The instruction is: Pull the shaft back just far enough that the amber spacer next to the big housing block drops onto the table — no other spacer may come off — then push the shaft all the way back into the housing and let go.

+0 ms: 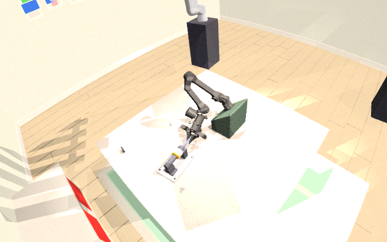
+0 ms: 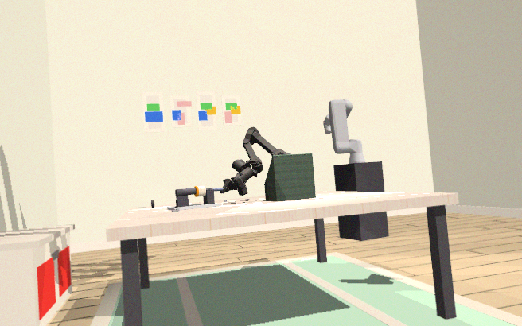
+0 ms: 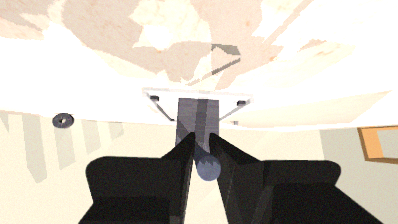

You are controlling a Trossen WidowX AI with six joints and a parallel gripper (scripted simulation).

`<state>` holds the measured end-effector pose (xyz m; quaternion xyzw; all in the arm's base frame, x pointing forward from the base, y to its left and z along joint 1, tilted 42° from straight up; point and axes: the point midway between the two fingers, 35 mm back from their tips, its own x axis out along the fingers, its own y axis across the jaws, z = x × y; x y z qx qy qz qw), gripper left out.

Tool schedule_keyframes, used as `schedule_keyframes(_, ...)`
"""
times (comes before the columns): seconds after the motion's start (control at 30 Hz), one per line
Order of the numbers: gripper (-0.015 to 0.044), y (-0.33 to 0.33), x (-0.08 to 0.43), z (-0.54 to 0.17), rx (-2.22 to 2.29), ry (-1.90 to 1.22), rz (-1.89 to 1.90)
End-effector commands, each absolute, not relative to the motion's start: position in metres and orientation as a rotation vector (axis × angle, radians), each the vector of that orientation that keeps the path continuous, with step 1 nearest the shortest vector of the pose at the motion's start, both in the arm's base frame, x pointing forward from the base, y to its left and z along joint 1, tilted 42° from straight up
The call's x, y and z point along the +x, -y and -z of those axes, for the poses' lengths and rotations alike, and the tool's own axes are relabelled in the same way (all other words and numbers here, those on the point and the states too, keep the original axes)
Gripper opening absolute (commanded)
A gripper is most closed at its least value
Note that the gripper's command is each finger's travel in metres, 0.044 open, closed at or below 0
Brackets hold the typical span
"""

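Gripper closed on the free end of the blue shaft, on the post side of the housing block.
From the housing block, the amber spacer comes first, up on the shaft line and just beside the block's dark barrel, with a cream section next to it; beyond stands the dark post, then the fingers, so the spacer lies past the post from the hand. The shaft lies between both fingers, its round end facing the wrist view. A dark ring sits apart from the housing block, near the table edge.
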<state>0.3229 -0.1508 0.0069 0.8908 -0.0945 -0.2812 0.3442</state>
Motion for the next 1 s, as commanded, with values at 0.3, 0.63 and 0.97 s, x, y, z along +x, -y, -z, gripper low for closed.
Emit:
schedule_keyframes(0.3,0.0,0.1497,0.3201,-0.007,2.31,0.241,0.731)
schedule_keyframes(0.63,0.0,0.1497,0.3191,-0.007,2.309,0.241,0.731)
schedule_keyframes(0.97,0.0,0.1497,0.3181,-0.0071,2.309,0.241,0.731)
